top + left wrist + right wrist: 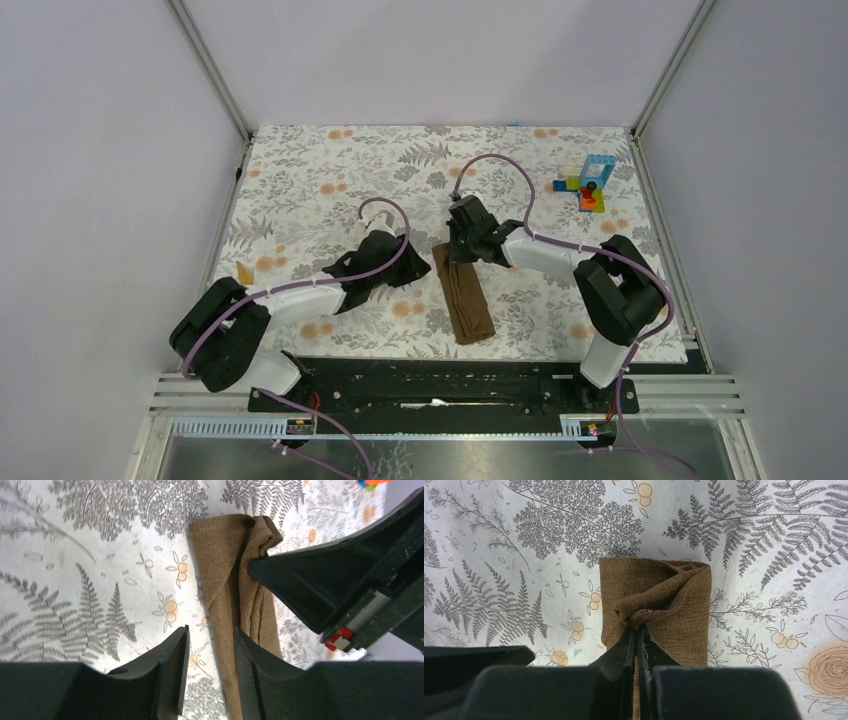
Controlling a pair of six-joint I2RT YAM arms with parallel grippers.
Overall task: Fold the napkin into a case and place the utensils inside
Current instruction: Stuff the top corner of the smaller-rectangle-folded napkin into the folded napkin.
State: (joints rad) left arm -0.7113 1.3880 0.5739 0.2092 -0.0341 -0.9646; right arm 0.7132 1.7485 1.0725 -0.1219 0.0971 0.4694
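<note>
Black fingers of the right gripper [638, 628] fill the bottom of the right wrist view, pressed together and clenched on a bunched upper layer of the single plain brown fabric napkin [676, 597]. This napkin [468, 300] is folded into one long narrow strip and lies flat on the counter [320, 170], which is covered in a grey-and-orange floral print. The strip sits near the middle of the counter, running from far to near with a slight tilt. In the top view the right gripper [462, 240] sits over the strip's far end.

One more gripper is present, giving two in all. The left gripper [210, 635] is released, its two fingers standing apart. One finger sits over the floral print and the other over the napkin [225, 555], with the strip's left long edge showing in the gap between them. From above, the left gripper [415, 270] is just beside that edge, near the far end.

Well apart, at the counter's left edge, lie the yellow-orange utensils [244, 272], too small to count. One cluster of colourful toy blocks [590, 185] stands at the far right corner.
</note>
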